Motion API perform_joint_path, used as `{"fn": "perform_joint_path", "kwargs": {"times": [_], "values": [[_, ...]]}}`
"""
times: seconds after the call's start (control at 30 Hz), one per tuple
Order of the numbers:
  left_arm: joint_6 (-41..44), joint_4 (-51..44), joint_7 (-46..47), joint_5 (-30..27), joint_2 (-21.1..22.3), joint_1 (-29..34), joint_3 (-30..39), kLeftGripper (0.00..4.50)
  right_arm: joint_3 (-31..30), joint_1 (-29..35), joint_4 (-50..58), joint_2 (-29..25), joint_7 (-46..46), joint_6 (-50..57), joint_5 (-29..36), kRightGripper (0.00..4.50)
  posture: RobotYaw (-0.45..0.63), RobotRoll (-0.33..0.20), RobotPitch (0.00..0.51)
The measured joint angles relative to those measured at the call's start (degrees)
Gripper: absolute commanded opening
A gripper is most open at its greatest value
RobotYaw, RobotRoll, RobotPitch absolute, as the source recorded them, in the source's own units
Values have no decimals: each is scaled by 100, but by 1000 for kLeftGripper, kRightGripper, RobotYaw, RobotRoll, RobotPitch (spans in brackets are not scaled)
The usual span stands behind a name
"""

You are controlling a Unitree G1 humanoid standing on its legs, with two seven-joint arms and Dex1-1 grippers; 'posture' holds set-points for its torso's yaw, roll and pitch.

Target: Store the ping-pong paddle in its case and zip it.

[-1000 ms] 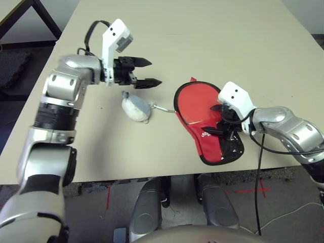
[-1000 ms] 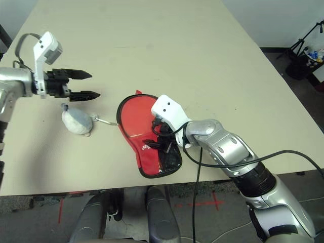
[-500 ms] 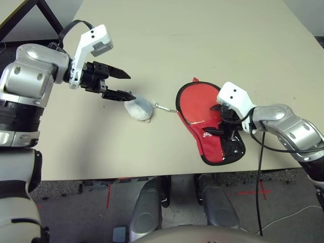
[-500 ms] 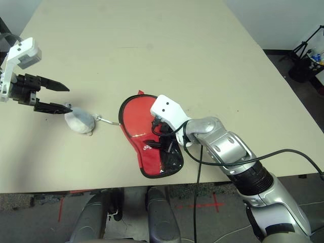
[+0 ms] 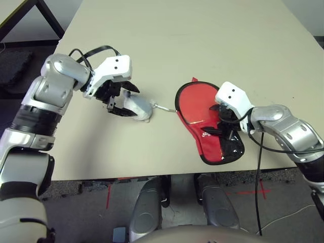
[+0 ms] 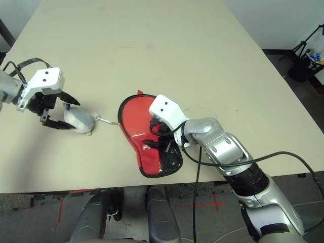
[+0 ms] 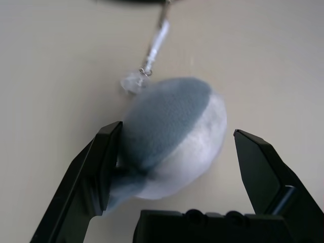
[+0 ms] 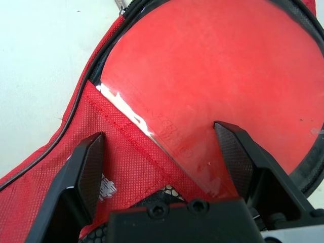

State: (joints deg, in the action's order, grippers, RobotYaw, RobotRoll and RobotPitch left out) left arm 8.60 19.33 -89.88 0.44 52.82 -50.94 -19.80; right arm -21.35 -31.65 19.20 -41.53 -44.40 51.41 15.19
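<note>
1. Lying face up inside the open case [image 5: 210, 136], the ping-pong paddle [image 8: 212, 76] showed its round red rubber face; its handle could not be made out under the right gripper.
2. The case rested flat on the beige table [image 5: 202, 45] near the front edge, right of centre, its round end toward 11 o'clock and its narrow end toward 5 o'clock.
3. Black zipper edging ran around its outline, and glossy black lining showed at the narrow end.
4. A red fabric flap with a small white logo [image 8: 105, 186] overlapped the lower part of the paddle face, and a patch of black mesh [image 8: 169, 192] showed just beside it.
5. The right gripper [image 5: 221, 124] hovered over the middle of the case, coming in from 3 o'clock, its two black fingers [image 8: 86, 172] spread wide with nothing between them.
6. Whether the fingertips touched the fabric could not be told.
7. A thin silver cord [image 5: 163, 107] ran from the case's round end at about 9 o'clock to a pale grey rounded plush toy lying on the table left of the case.
8. The left gripper [image 7: 179, 152] was down at the toy from 9 o'clock, its jaws wide and straddling the toy.
9. One finger [image 7: 101, 172] touched the toy's darker grey side, while the other finger [image 7: 258, 167] stood slightly apart from its pale side.
</note>
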Motion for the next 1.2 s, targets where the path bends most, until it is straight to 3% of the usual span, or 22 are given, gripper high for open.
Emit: {"fn": "perform_joint_path", "kwargs": {"times": [0.03,0.13,0.37,0.53,0.67,0.9,1.2], "values": [[-38,18,-9,33,-1,0,-17,4500,3,1,4,7,0,8,-1,4466,-77,0,221],[-113,121,-85,166,-37,0,-33,3868,26,19,25,23,0,38,-8,4500,-81,0,224],[-174,254,-77,263,-288,-103,-32,1581,48,29,24,67,1,67,-56,4500,-84,0,226],[-395,1124,415,592,-797,-645,-35,217,73,46,5,71,1,78,-95,4500,-83,0,229],[-926,2221,1223,988,-1245,-1229,-64,155,82,57,-4,90,1,76,-130,4500,-82,0,230],[-1959,4521,3638,1722,-2339,-2366,-122,154,81,93,19,128,0,61,-196,4500,-86,0,239],[-2200,5618,5544,2380,-3660,-2780,-223,154,82,113,20,166,-51,42,-255,4500,-101,0,249]]}}
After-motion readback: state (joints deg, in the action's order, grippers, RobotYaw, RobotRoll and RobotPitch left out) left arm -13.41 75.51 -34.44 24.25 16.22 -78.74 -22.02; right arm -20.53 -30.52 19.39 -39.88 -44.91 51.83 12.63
